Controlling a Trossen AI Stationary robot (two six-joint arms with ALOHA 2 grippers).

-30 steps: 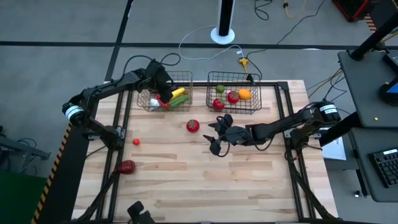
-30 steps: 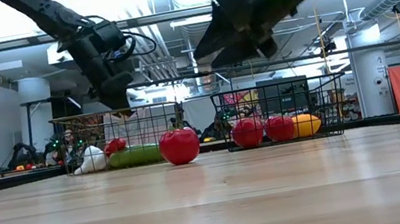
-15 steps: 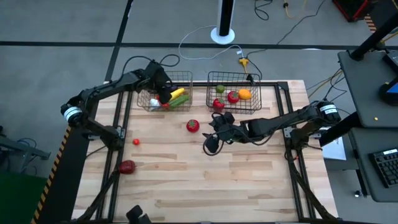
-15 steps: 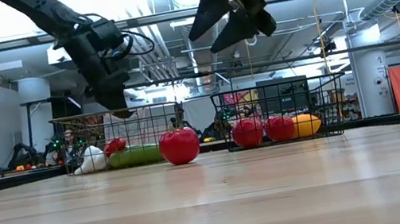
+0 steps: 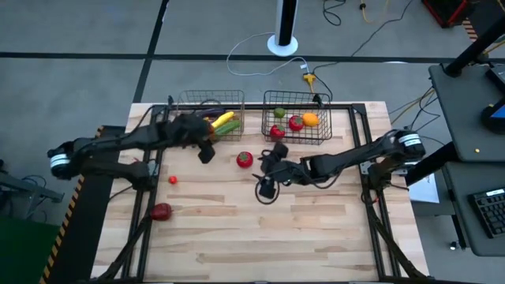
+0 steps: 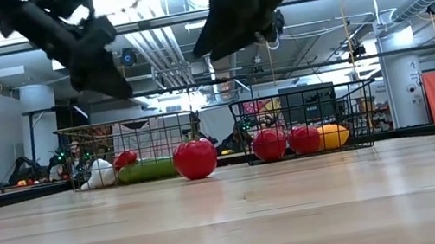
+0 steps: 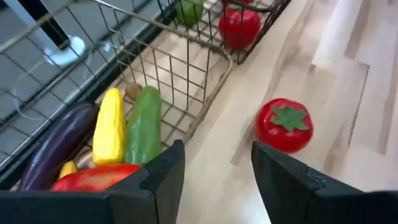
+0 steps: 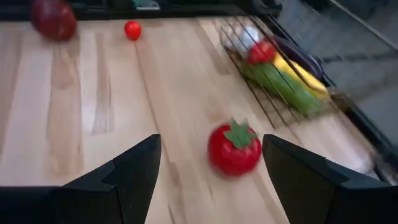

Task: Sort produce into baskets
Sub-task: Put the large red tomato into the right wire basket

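A red tomato with a green stem lies on the wooden table in front of the two wire baskets. It also shows in the left wrist view and the right wrist view. The copper basket holds an eggplant, corn, a cucumber and a red pepper. The darker basket holds red pieces, a green one and an orange. My left gripper hangs open and empty left of the tomato. My right gripper is open and empty right of it and nearer the front.
A small red tomato and a dark red piece lie near the table's left edge. Bare wood fills the table's near half. The baskets stand side by side along the far edge.
My left gripper has left the space over the copper basket and come toward the near edge. My right gripper has barely moved. The produce has stayed in place.
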